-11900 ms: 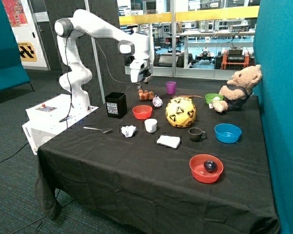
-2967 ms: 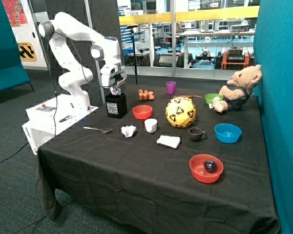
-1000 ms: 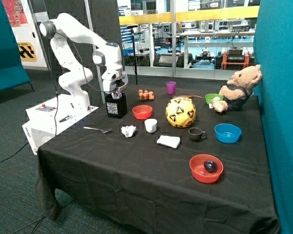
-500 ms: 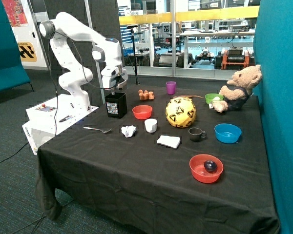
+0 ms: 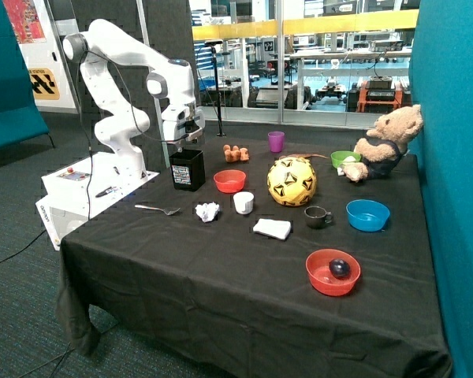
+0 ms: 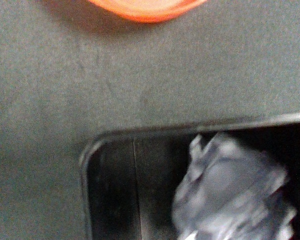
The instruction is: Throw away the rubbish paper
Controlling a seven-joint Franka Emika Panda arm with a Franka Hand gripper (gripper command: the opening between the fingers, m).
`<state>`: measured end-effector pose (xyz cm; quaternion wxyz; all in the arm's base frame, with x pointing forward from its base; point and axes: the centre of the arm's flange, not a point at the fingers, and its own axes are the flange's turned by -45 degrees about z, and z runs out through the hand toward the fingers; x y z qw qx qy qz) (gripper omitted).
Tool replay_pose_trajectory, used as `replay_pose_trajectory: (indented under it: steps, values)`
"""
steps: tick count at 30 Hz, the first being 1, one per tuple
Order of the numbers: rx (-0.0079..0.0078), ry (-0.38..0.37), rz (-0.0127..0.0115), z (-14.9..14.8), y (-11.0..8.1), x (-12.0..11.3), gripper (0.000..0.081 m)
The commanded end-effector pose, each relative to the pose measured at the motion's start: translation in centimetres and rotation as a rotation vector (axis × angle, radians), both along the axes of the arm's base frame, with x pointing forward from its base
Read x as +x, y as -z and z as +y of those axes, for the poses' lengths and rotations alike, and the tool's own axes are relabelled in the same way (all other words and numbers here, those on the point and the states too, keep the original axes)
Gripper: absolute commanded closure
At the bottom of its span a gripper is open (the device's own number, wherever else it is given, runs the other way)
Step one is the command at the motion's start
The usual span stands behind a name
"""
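White label on black bin [image 5: 187,169], print unreadable, yellow-black wall sign [image 5: 45,83], no legible words

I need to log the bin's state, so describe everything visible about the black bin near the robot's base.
The black bin is a small, square, open-topped box with dark, smooth walls and a white label on its front face. It stands upright on the black tablecloth near the table's back corner, beside the red bowl. The gripper hangs just above its opening. The wrist view shows a crumpled white paper wad lying inside, against its inner wall.
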<state>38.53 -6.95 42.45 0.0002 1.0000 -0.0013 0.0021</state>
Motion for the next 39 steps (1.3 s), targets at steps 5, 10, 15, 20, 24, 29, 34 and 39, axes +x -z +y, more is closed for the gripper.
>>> replay_pose_trajectory:
  steps: [5,10,15,20,24,29,34,39]
  values:
    - [0.0004,0.019,0.0042,-0.7,-1.2,5.4,0.0028]
    - [0.0005,0.048,0.0042,-1.6,-1.0,8.2,0.0023]
    - [0.0006,0.081,0.0042,-2.0,-0.1,10.7,0.0017]
    - [0.0006,0.102,0.0041,-2.3,0.7,11.9,0.0017]
    - [0.0007,0.144,0.0041,-3.2,1.4,12.8,0.0014]
    - [0.0007,0.171,0.0041,-4.5,1.7,13.8,0.0007]
    - [0.0008,0.185,0.0041,-6.5,2.0,15.0,0.0005]
    - [0.0008,0.186,0.0041,-7.4,2.3,15.5,0.0001]
